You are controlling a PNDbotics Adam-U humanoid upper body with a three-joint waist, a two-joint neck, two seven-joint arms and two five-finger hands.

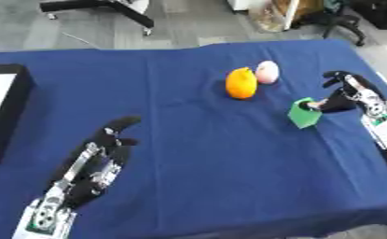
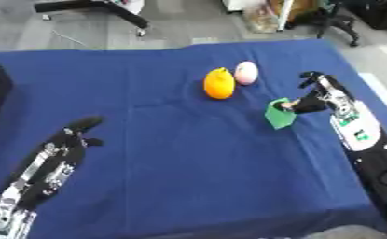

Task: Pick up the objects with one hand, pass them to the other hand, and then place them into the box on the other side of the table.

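Note:
A green block (image 1: pixel 302 115) sits at the right side of the blue table (image 1: pixel 221 172). My right hand (image 1: pixel 347 95) reaches in from the right edge, its thumb on the block's top right corner while the other fingers stay raised clear of the block. Left of the block lie an orange fruit (image 1: pixel 241 83) and a pale pink egg-shaped thing (image 1: pixel 267 72), touching each other. My left hand (image 1: pixel 102 154) hovers open over the lower left of the table, fingers straight and pointing away from me, holding nothing.
A black box (image 1: pixel 10 109) with a white inside stands at the table's left edge, partly cut off. Beyond the far edge are a grey floor, a black stand base (image 1: pixel 98 5) and chair legs (image 1: pixel 343 23).

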